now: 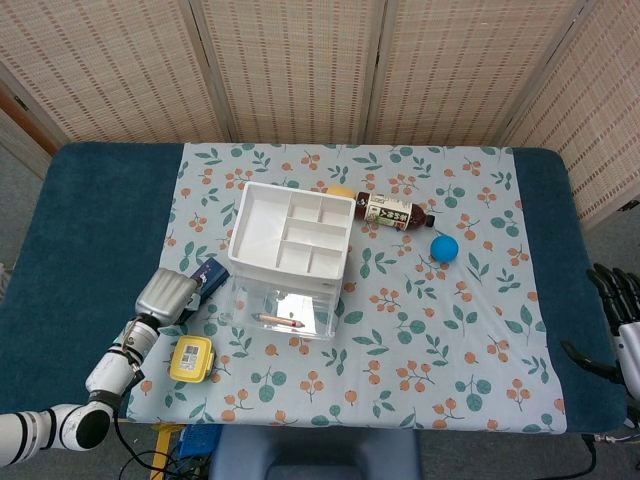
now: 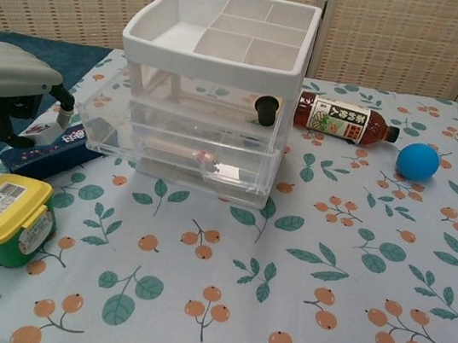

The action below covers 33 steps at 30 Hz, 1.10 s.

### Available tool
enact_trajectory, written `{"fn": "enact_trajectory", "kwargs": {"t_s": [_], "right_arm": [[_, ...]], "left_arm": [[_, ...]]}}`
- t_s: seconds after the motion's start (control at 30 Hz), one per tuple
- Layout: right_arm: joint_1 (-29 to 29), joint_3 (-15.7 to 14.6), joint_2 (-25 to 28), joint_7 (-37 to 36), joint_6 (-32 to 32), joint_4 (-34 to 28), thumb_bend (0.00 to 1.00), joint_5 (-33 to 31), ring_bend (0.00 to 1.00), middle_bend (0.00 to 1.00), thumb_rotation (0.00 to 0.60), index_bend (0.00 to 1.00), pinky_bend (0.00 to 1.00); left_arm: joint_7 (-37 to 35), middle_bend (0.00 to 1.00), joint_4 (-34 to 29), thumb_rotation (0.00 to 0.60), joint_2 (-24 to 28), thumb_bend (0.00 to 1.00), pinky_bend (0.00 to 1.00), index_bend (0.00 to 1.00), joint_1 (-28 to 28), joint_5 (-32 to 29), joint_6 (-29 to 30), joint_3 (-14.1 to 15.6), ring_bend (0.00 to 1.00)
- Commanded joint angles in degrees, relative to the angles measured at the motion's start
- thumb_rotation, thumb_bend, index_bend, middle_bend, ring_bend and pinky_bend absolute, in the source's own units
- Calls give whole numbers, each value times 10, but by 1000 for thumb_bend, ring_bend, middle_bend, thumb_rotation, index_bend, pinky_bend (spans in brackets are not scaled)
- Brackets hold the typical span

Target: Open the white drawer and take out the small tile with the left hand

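left robot hand (image 2: 13,87) near left tabletop edge, pinching small white tile, over dark blue box (image 2: 47,149). white-topped clear plastic drawer unit (image 1: 288,257) just to its right, near tabletop middle, lower drawer's long axis toward front edge. right robot hand (image 1: 622,318) far off, empty.

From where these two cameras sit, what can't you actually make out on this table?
- Small tile: hard to make out in the head view; the chest view shows it held in the left hand.
- Left hand: only its back shows in the head view; whether its fingers touch the dark blue box is unclear.
- Right hand: cut off by the head view's right edge, absent from the chest view.
- Yellow object: mostly hidden behind the drawer unit in the head view.
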<state>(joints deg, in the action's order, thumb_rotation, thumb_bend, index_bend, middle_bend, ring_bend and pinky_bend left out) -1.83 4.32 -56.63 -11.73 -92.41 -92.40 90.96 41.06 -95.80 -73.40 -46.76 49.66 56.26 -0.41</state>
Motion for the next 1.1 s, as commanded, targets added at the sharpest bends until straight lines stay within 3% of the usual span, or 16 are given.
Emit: {"fn": "enact_trajectory", "kwargs": {"t_s": [0.03, 0.43, 0.6, 0.87, 1.1], "right_arm": [[0, 0, 0, 0, 0, 0, 200, 0, 0, 44, 600, 0, 0], [2, -2, 0, 1, 0, 0, 200, 0, 0, 44, 600, 0, 0], [3, -1, 0, 4, -1, -3, 200, -2, 0, 44, 600, 0, 0], [2, -1, 2, 8, 0, -7, 200, 0, 0, 44, 600, 0, 0], [0, 0, 2, 11, 1, -10, 199, 2, 0, 44, 600, 0, 0]], "left_arm": [[17, 987, 13, 600, -12, 293, 1000, 561, -5, -7, 4, 0, 1000], [61, 987, 41, 600, -40, 293, 1000, 519, -9, -35, 19, 6, 1000], [56, 987, 36, 600, -37, 293, 1000, 450, -10, -41, 12, 5, 1000], [32, 987, 20, 600, -22, 293, 1000, 226, 4, -29, 34, -2, 1000], [15, 987, -1, 600, 2, 293, 1000, 163, 25, -21, 63, -4, 1000]]}}
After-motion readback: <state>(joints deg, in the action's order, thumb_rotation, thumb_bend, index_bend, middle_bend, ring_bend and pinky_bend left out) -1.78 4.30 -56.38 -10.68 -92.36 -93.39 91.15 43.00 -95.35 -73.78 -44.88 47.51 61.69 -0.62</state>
